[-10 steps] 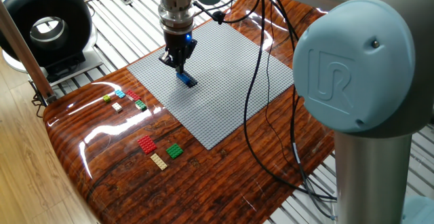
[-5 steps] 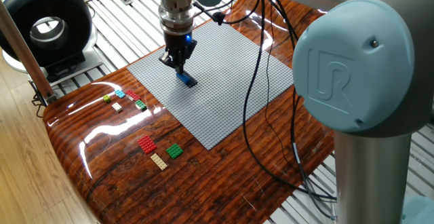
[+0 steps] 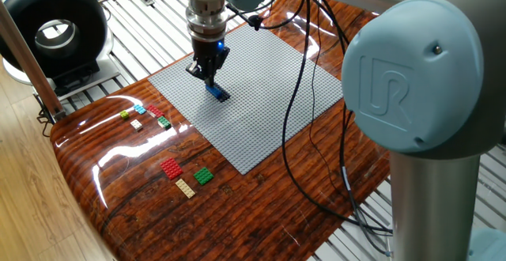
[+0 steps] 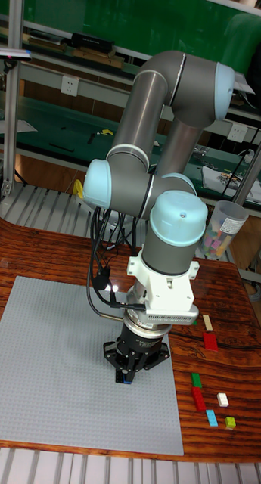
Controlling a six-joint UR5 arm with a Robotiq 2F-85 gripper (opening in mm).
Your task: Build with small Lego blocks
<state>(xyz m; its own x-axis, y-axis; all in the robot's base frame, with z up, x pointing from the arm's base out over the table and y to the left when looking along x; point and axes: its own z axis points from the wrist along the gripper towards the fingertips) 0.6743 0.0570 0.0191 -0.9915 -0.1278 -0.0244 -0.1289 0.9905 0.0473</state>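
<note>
A raised "UR" logo marks the arm's joint cap (image 3: 403,87). The gripper (image 3: 210,77) is down at a blue Lego brick (image 3: 217,92) on the grey baseplate (image 3: 261,111). Loose bricks (image 3: 186,175) lie at the baseplate's seven o'clock.

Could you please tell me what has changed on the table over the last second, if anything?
Nothing has visibly changed. The tool remains low over the grey baseplate, at the blue brick, and whether it grips the brick cannot be told. The loose bricks on the wooden table lie where they were.
</note>
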